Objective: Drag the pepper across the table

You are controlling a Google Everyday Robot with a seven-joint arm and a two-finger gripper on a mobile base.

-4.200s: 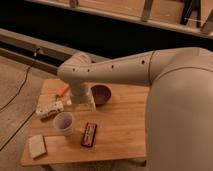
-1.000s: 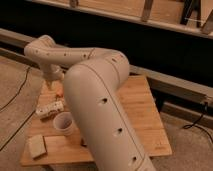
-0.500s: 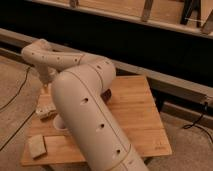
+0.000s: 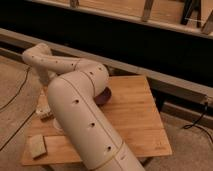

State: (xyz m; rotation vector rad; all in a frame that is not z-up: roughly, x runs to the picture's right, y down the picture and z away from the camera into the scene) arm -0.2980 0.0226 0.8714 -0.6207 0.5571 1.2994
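The pepper is hidden, probably behind my arm. My big white arm [image 4: 80, 115] rises from the bottom of the camera view, bends at the upper left and comes down over the left side of the light wooden table [image 4: 135, 115]. The gripper [image 4: 46, 94] sits at the end of that bend, just above the table's left edge and next to a pale packet [image 4: 43, 109]. The arm's own bulk covers most of it.
A dark purple bowl [image 4: 103, 96] peeks out right of the arm near the table's middle. A tan sponge-like block [image 4: 37, 146] lies at the front left corner. A dark wall with a raised ledge runs behind the table. Cables lie on the floor at left and right.
The arm has swung further over the table's left half and now covers most of the white cup and the orange pepper, which showed earlier. The gripper end has dropped toward the left edge.
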